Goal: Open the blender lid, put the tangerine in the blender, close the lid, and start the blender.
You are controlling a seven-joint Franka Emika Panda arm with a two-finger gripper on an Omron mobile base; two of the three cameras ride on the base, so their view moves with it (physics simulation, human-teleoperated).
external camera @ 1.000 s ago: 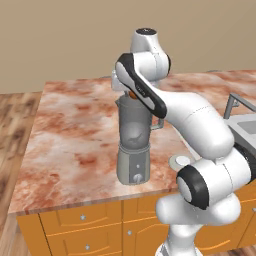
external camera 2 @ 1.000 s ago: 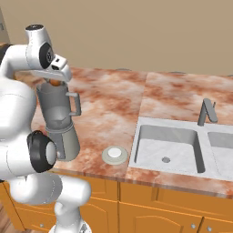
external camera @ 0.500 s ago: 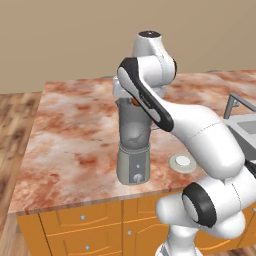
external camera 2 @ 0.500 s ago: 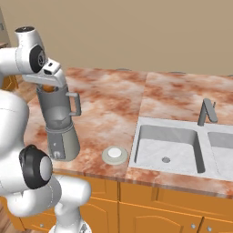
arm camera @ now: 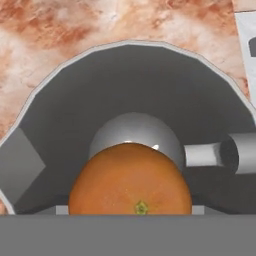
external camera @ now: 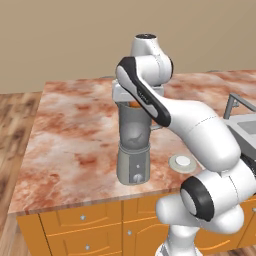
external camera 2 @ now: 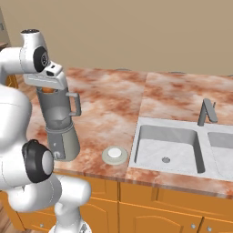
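The blender [external camera: 134, 150] stands near the front edge of the marble counter [external camera: 70, 130], its jar open at the top, and the robot's hand sits directly over the rim. From the left base view only a sliver of the tangerine [external camera: 134, 104] peeks out between the hand and the jar's mouth; the right base view gives the same orange sliver [external camera 2: 47, 90] just under the hand, with the jar's side handle turned toward the sink [external camera 2: 168, 145]. The hand view looks straight down the jar: the tangerine [arm camera: 130, 180] sits low in the picture against the smoky inside wall of the blender [arm camera: 75, 100], with the pale rounded hub at the jar's bottom behind it and the handle off to one side. The gripper [external camera 2: 47, 87] appears to hold the fruit over the opening, though only slivers of its fingertips show on either side of it in the hand view, so whether the jaws are clamped on it cannot be told. The blender lid [external camera: 181, 162] lies flat on the counter beside the base (white cap up), and the right base view places it [external camera 2: 114, 154] between the blender and the sink, near the counter's front edge.
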